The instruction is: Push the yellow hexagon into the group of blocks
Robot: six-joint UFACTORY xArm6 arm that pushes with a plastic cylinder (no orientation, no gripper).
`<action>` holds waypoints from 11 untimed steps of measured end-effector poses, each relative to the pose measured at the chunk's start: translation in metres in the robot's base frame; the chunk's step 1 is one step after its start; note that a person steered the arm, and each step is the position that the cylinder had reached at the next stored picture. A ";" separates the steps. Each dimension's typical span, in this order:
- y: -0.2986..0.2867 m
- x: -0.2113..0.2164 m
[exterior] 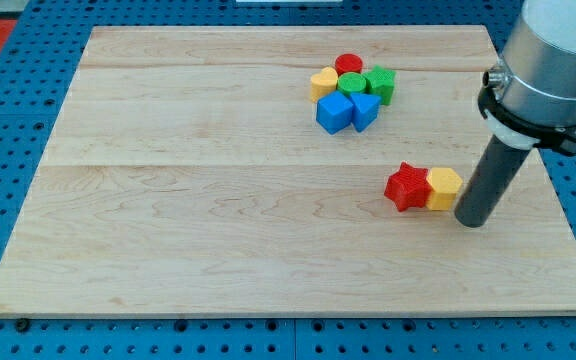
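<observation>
Tip [471, 222] down on the wooden board [168, 200], no jaws to open or close, pressed against the right side of the yellow hexagon [443, 187], itself touching the red star [407, 186] on its left. Group well apart toward the view's top left: yellow heart [323, 82], red cylinder [348, 64], green blocks [379, 84], blue blocks [346, 110]. Best to swing below and right of the hexagon, then push up-left, steadily, likely shedding the star.

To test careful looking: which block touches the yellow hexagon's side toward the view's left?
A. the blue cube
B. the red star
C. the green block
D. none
B: the red star sits flush against the yellow hexagon, while my tip stands at the hexagon's other side, toward the view's right.
</observation>
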State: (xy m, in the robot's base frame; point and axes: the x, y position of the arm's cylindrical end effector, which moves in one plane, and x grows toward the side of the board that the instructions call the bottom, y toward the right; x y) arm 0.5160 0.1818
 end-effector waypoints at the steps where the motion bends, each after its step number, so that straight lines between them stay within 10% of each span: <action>1: 0.001 -0.050; 11: -0.077 -0.111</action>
State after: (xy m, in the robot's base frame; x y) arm 0.4048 0.1047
